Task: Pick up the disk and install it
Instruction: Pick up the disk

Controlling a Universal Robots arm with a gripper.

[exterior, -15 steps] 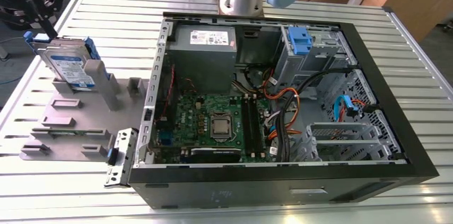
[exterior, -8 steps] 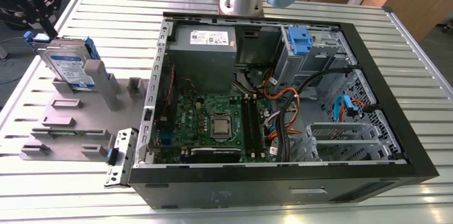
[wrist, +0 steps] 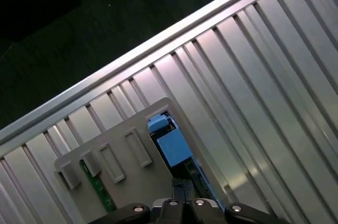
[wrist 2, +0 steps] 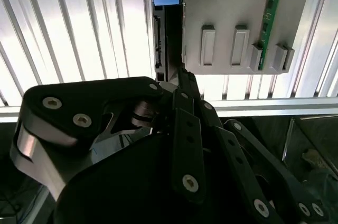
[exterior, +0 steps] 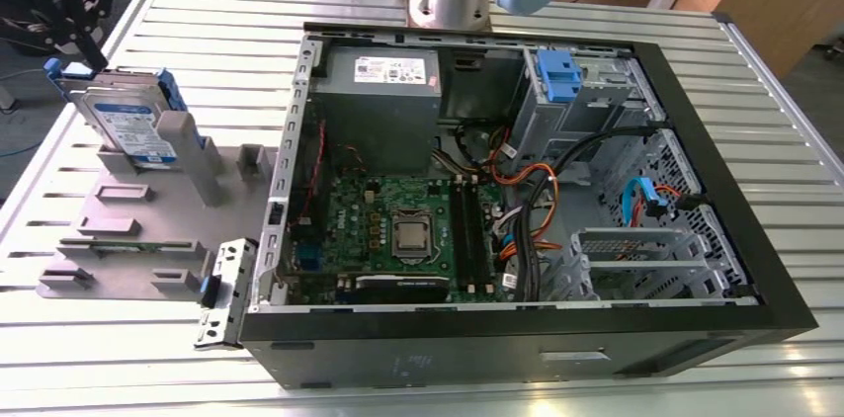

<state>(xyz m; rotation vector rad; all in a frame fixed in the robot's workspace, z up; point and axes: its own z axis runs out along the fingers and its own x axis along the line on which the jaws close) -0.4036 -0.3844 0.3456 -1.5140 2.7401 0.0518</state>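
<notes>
Bright even light, strong glare on the slatted table [wrist 2: 68, 39], dark floor [wrist: 63, 12] beyond its edge

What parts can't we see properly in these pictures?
- Disk, second wrist view: seen edge-on, so its flat face is hidden; the hand covers its near end.
- Hand, exterior view: cut off by the picture's corner.
- Disk's bottom, exterior view: behind posts of the grey stand.
</notes>
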